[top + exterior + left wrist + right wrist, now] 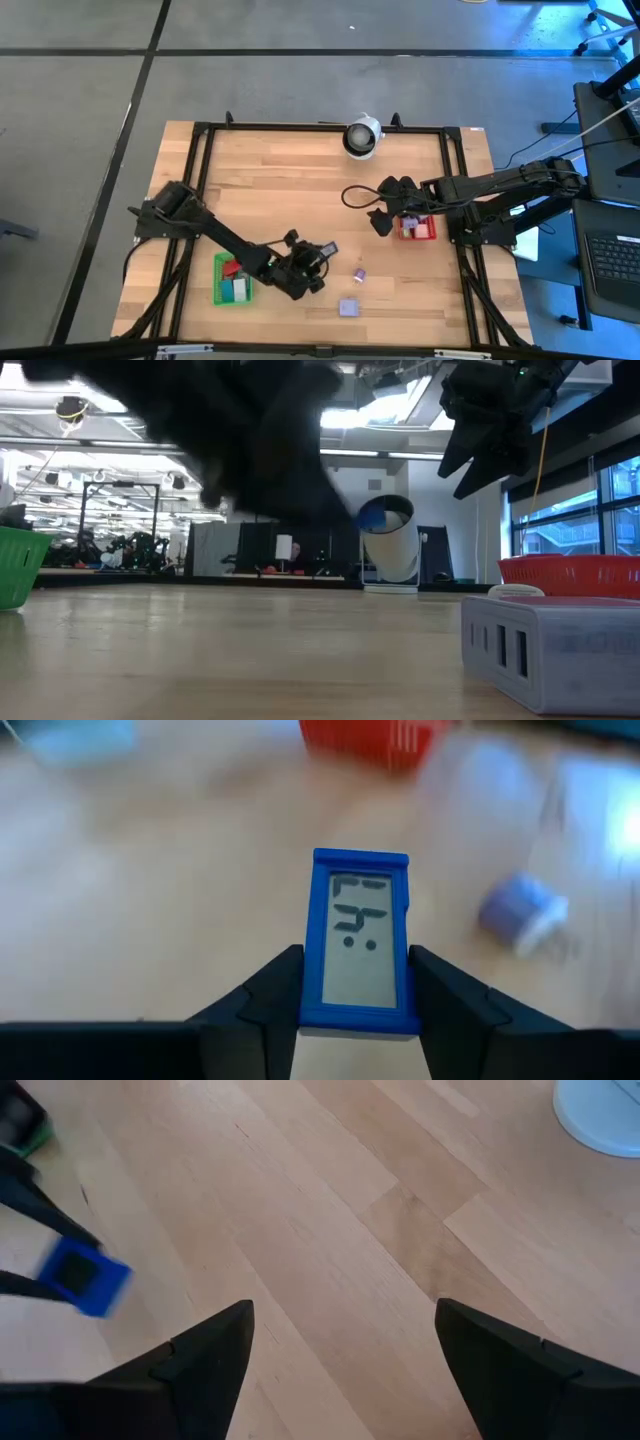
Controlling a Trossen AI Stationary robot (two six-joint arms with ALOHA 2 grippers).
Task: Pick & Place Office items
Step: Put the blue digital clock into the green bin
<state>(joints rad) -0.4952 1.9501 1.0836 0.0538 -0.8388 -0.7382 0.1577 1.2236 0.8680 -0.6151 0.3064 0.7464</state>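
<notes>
Pale wood planks make up the tabletop [290,190], framed by a black rail, with both dark arms reaching in from its left and right edges. Near the front-left corner lies the green bin [231,279], holding red and teal pieces; close to the right edge sits the red bin [420,229], partly under the right arm. A round white-and-black device [361,137] stands at the middle of the back edge.

Right of the green bin, near the front edge, the left gripper [318,258] has its two dark fingers [272,1000] pressed against both sides of a blue rectangular piece [360,940], whose pale face carries dark markings; in the low view the piece shows raised off the wood. The right gripper [383,212] hangs at the red bin's left side, towards the middle of the tabletop, its fingers [215,1350] spread wide over bare wood with nothing between them.

Two lavender items remain on the wood by the front edge, right of the left gripper: a larger lavender block [348,307] nearest the edge, and a smaller lavender piece [359,273] just behind it. The low view shows the larger block close to the lens, pale grey with slots in its side
</notes>
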